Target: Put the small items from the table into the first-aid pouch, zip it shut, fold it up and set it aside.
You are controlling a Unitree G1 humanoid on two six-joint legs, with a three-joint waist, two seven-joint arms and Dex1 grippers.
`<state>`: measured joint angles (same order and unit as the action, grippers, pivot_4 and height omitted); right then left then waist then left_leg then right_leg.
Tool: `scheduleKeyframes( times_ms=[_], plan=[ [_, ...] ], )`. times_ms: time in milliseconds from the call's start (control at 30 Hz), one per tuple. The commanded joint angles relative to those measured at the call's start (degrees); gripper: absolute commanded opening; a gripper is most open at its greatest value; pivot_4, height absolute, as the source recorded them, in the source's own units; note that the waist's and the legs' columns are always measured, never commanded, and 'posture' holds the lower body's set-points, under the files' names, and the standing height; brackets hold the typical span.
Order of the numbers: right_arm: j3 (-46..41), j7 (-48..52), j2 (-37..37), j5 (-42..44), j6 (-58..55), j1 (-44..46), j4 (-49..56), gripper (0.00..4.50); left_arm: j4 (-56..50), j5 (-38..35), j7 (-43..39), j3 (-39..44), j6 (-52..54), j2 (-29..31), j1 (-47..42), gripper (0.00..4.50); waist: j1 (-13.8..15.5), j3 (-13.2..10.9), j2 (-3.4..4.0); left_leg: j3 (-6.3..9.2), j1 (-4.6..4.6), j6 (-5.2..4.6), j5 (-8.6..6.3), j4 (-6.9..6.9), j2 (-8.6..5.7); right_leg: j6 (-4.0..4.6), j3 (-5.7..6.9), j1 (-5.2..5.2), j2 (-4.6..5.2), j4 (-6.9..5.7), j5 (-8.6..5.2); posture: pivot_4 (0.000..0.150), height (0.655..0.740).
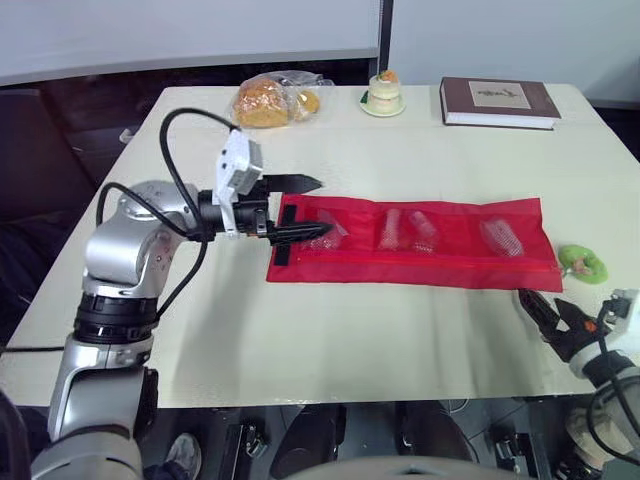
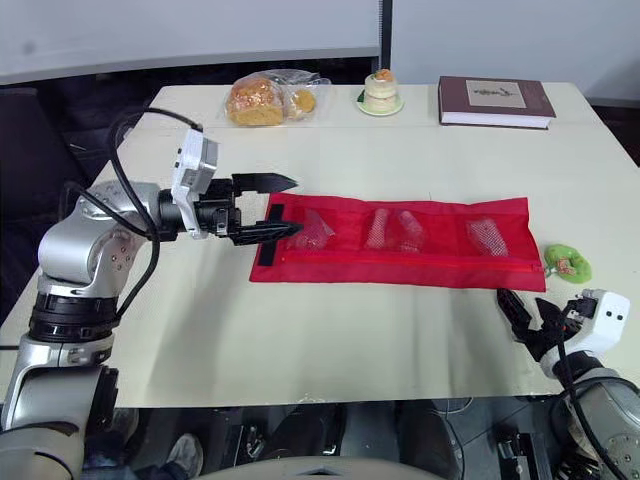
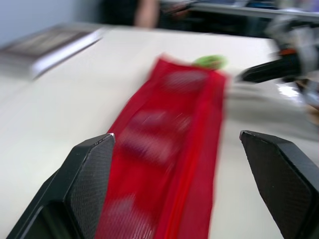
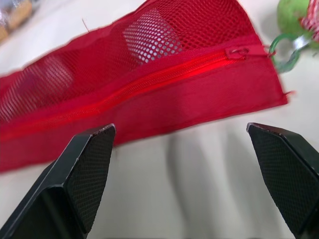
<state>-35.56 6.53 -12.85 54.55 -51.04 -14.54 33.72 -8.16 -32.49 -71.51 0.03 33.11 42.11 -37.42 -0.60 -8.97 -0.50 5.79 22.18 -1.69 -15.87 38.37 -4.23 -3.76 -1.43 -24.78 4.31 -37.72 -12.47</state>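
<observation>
Our right gripper point(image 1: 542, 302) hovers open beside the pouch point(image 1: 430, 266), seemingly filled and zipped; our left gripper point(image 1: 322, 207) gapes at its other end; folding remains.

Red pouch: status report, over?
Left claw open at pouch's left end. Right claw open near table edge. Pouch flat, unfolded. Green item beside its right end.

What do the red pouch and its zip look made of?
The pouch looks like matte woven red fabric, with see-through mesh pockets showing a grid of holes. The zip seems a slightly glossy red plastic coil, though metal can't be ruled out; its pull is too small to judge.
</observation>
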Motion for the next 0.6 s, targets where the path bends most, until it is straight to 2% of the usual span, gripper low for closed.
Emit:
scheduleKeyframes(
  times_ms=[33,167,267,500,600],
  plan=[
    [-2.12,-6.13,1.50,6.98,-0.54,2.09,-2.05,4.50,-3.97,-1.77,-1.12,-1.30,0.57,-0.15,-1.67,4.30,-0.14,-0.02,0.03,-0.01,0.00,0.00,0.00,0.00,0.01,0.00,-0.01,0.00,-0.06,0.00,0.00,0.150,0.7289],
    [-3.60,-13.70,3.24,16.68,1.47,6.74,-6.48,4.50,-4.00,-1.94,-0.67,-1.91,0.63,-1.04,-2.30,4.30,-0.26,-0.02,0.04,-0.17,-0.15,-0.01,-0.01,-0.01,0.13,0.00,-0.10,0.07,-0.28,-0.01,0.00,0.150,0.7289],
    [-3.61,-18.11,4.37,20.72,4.04,9.62,-9.45,4.50,-3.90,-1.52,-1.02,-2.32,-0.29,-1.11,-1.58,4.30,-0.29,-0.03,0.04,-0.23,-0.15,-0.02,-0.01,-0.01,0.22,0.00,-0.10,0.07,-0.38,0.00,0.00,0.150,0.7289],
    [-1.25,-20.41,5.65,25.03,9.24,12.40,-13.04,4.50,-4.90,-2.64,-1.75,-1.67,-0.39,-0.57,-0.26,4.30,-0.35,-0.02,0.04,-0.41,-0.20,-0.21,-0.12,-0.01,0.30,0.00,-0.22,0.08,-0.52,-0.01,0.00,0.150,0.7289],
    [-0.01,-20.47,5.42,24.16,11.12,12.49,-12.81,4.50,-4.78,-2.55,-2.02,-1.47,-0.72,-0.35,0.04,4.30,-0.48,-0.03,0.04,-0.50,-0.25,-0.23,-0.13,-0.01,0.36,0.00,-0.31,0.07,-0.59,-0.03,0.00,0.150,0.7289]
  ],
)
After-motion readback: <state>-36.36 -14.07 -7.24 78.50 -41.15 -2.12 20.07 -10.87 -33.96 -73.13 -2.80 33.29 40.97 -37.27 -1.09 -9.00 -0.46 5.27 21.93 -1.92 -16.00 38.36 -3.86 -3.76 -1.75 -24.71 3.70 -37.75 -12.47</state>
